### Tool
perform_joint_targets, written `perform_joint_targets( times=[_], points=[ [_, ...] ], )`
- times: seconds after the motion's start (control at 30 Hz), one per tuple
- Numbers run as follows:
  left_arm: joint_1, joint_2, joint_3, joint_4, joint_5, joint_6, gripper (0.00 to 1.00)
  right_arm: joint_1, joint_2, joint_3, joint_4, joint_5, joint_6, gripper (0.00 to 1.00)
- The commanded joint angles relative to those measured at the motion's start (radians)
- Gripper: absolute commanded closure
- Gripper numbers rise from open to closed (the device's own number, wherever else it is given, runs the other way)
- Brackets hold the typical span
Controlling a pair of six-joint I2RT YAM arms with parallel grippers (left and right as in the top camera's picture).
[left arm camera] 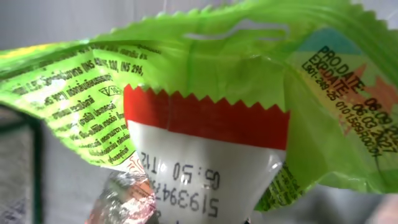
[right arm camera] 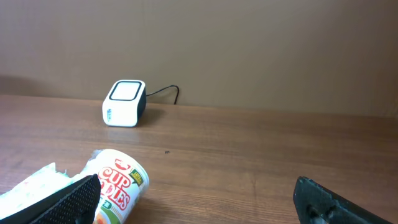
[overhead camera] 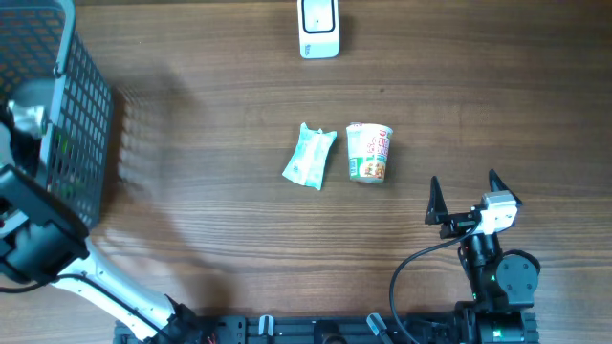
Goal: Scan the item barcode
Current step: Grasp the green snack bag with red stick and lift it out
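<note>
Table stock, as we find it:
- Wood-grain table (overhead camera: 239, 239), plain brown wall (right arm camera: 261, 50) behind.
- Grey mesh basket (overhead camera: 88, 105), left edge; left arm (overhead camera: 38, 239) reaches in.
- Left gripper: closed tight, fingers hidden. Green packet (left arm camera: 205, 68) fills its camera; it is pinched.
- White scanner (overhead camera: 318, 29), far edge.
- Pale packet (overhead camera: 310, 158) and noodle cup (overhead camera: 369, 153) on its side, mid-table.
- Right gripper (overhead camera: 464, 178): spread wide, holding nothing.

A crinkled green packet (left arm camera: 217, 68) fills the view, a separate red-and-white zigzag-edged packet in front bearing printed digits.
</note>
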Motion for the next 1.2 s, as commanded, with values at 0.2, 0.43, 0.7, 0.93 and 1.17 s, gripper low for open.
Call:
perform_joint_targets(
  times=[0.2, 0.43, 0.7, 0.93, 1.17],
  points=[
    [-0.136, -0.204, 0.361, 0.04, -0.232, -0.158, 0.96, -0.005, -0.006, -0.001, 0.006, -0.002, 0.001, 0.01],
    [-0.188, -0.403, 0.467, 0.079, -0.248, -0.318, 0.96, -0.005, -0.006, -0.001, 0.006, -0.001, 0.001, 0.0],
    [-0.407, -0.599, 0.467, -0.044, -0.242, -0.591, 0.96, -0.005, -0.006, -0.001, 0.006, -0.002, 0.001, 0.0],
    [-0.723, -0.59, 0.467, -0.336, -0.241, -0.877, 0.96, -0.005, -0.006, -0.001, 0.006, -0.002, 0.001, 0.0],
    [-0.969, -0.44, 0.335, -0.514, -0.222, -1.025, 0.96, -0.005, -0.006, -0.001, 0.006, -0.001, 0.001, 0.0]
  ],
)
